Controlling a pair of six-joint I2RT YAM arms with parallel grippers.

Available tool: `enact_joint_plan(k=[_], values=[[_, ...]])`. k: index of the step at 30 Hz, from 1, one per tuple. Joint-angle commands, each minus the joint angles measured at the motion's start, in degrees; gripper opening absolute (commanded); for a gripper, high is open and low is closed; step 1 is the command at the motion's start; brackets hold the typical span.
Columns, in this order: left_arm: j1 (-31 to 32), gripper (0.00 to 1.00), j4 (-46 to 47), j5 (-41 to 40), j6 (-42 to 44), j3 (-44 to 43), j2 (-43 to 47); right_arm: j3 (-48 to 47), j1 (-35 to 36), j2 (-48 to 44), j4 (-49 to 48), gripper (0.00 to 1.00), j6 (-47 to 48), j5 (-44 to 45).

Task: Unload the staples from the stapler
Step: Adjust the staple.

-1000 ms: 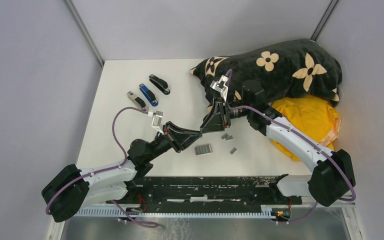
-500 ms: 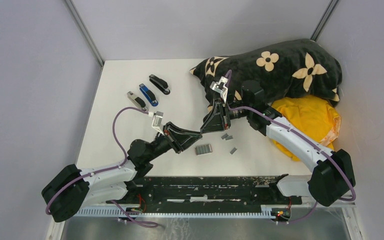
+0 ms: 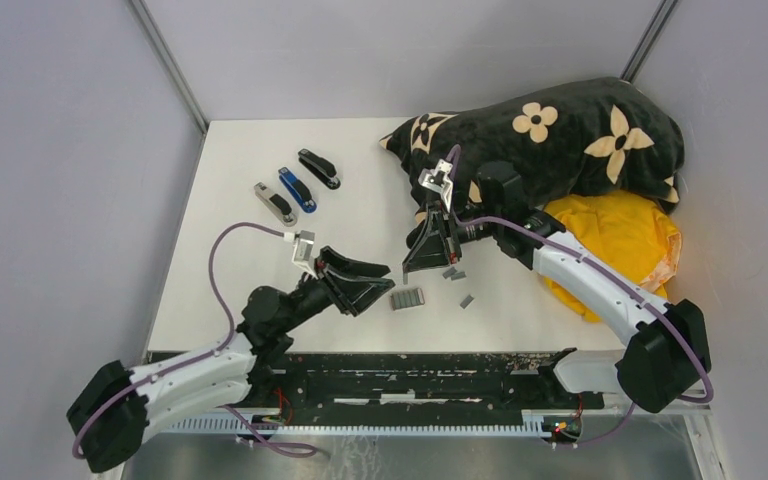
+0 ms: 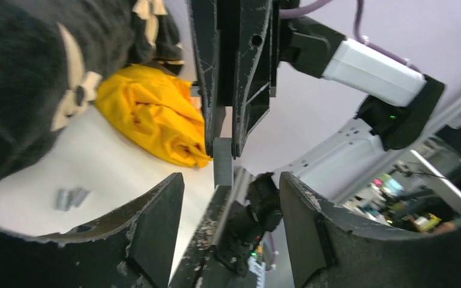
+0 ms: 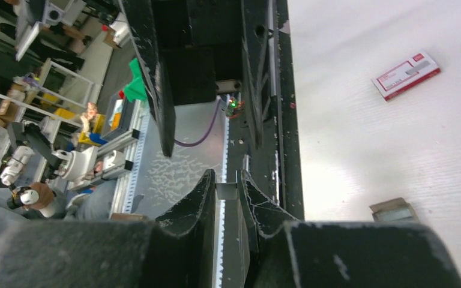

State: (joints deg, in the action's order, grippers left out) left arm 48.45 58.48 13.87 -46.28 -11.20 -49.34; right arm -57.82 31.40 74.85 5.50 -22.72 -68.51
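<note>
At your table's (image 3: pixel 360 160) far left, three staplers (image 3: pixel 298 187) lie in a row. The blanket (image 3: pixel 560 140) fills the far right corner, and the cloth (image 3: pixel 620 235) lies just in front of it, at the right edge. Staples (image 3: pixel 408 298) lie mid-table, just right of your left gripper (image 3: pixel 378 286) and in front of your right gripper (image 3: pixel 427 268), which has one strip (image 4: pixel 222 171) between its fingers.

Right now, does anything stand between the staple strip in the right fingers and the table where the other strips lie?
Nothing visible blocks it. The right fingers pinch the staple strip; the open left fingers point at it from close by, beside the loose strips, and may crowd the way down.
</note>
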Motion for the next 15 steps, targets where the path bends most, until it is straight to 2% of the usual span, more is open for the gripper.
enact_joint_plan(k=[1,5,7,15], values=[[-0.2,0.68,-23.39,-6.72,8.47,-0.66,12.25,-5.59,-0.03,-0.37,11.68,0.19,12.54,4.06],[-0.24,0.72,-41.62,-18.09,10.09,-0.73,20.86,-6.97,-0.03,0.21,18.28,0.2,18.84,11.2],[-0.22,0.72,-46.72,-21.13,10.56,-0.97,20.97,-7.79,-0.03,0.87,20.97,0.2,21.21,13.9],[-0.21,0.72,-49.45,-24.11,14.49,-2.31,13.08,-9.86,0.24,3.24,26.79,0.2,27.11,21.11]])
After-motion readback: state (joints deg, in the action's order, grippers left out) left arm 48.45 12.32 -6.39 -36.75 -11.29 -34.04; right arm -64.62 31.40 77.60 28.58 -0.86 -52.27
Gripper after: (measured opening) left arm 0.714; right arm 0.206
